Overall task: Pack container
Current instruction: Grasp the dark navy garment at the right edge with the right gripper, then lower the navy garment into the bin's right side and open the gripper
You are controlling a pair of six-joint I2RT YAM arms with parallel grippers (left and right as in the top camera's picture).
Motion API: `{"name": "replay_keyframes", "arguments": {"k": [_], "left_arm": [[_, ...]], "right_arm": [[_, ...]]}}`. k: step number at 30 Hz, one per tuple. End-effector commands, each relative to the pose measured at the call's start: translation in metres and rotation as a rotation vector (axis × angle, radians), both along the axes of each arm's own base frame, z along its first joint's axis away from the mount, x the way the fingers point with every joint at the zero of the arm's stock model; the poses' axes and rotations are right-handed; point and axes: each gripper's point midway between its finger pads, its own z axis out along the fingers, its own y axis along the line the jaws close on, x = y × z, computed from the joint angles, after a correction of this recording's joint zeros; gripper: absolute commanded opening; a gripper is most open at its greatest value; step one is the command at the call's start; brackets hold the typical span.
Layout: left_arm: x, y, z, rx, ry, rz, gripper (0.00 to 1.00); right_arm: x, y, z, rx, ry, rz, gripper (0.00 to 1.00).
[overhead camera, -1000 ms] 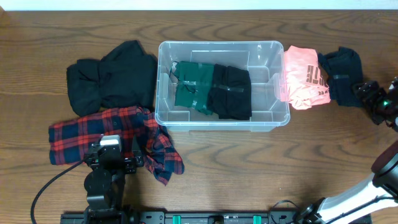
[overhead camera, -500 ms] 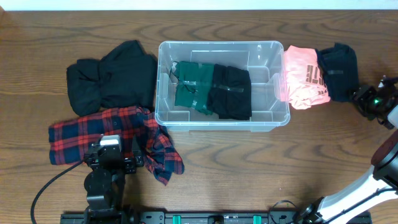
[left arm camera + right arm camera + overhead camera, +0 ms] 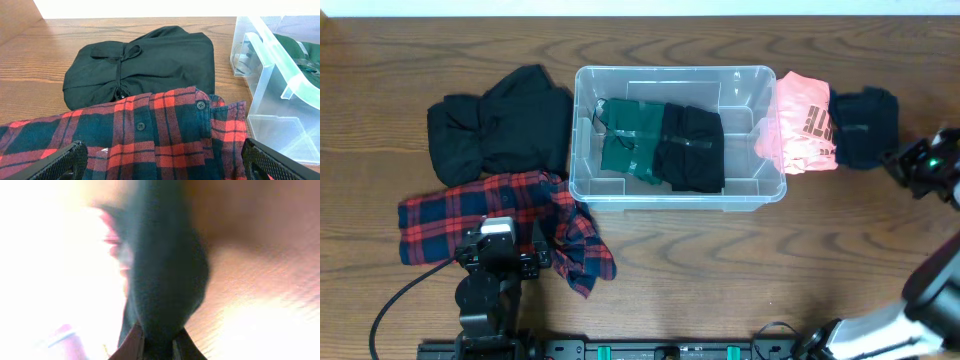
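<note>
Between the fingertips of the right gripper [image 3: 898, 157] sits a fold of the dark garment [image 3: 865, 128]. The wrist view is blurred and washed out, but the two fingers [image 3: 134, 341] appear nearly closed, pinching the cloth by its near edge so that the rest trails ahead of them. Just beyond that garment, further from the gripper, the pink shirt [image 3: 803, 124] touches it, with its far edge riding up against the nearest wall of the container [image 3: 758, 190]. The two pieces seem to be drawn together towards the bin. The container stands well ahead of this gripper, in the middle of the table [image 3: 720, 270], and already holds a green garment [image 3: 632, 138] and a black garment [image 3: 692, 148] lying side by side. The next move is probably to lift the dark piece over that wall. The left gripper [image 3: 162, 150] is spread wide and empty, low over the plaid shirt [image 3: 150, 135], with a black bundle [image 3: 145, 62] beyond it.
</note>
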Motion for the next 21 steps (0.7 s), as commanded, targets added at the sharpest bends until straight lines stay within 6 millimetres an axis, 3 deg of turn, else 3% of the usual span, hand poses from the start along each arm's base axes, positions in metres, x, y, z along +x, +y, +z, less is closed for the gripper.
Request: {"name": "replay_keyframes", "arguments": {"k": [1, 7, 11, 16, 21], "left_arm": [[0.0, 0.003, -0.009, 0.018, 0.017, 0.007, 0.98], [0.0, 0.003, -0.009, 0.018, 0.017, 0.007, 0.98], [0.0, 0.003, -0.009, 0.018, 0.017, 0.007, 0.98], [0.0, 0.003, -0.009, 0.018, 0.017, 0.007, 0.98], [0.0, 0.003, -0.009, 0.018, 0.017, 0.007, 0.98]], "right_arm": [[0.005, 0.043, 0.091, -0.041, -0.215, 0.114, 0.01], [-0.017, 0.131, 0.185, -0.14, -0.424, 0.3, 0.01], [-0.03, 0.192, 0.215, -0.102, -0.496, 0.396, 0.01], [-0.025, 0.237, 0.214, 0.01, -0.447, 0.383, 0.01], [-0.002, 0.275, 0.199, 0.103, -0.392, 0.351, 0.01]]}}
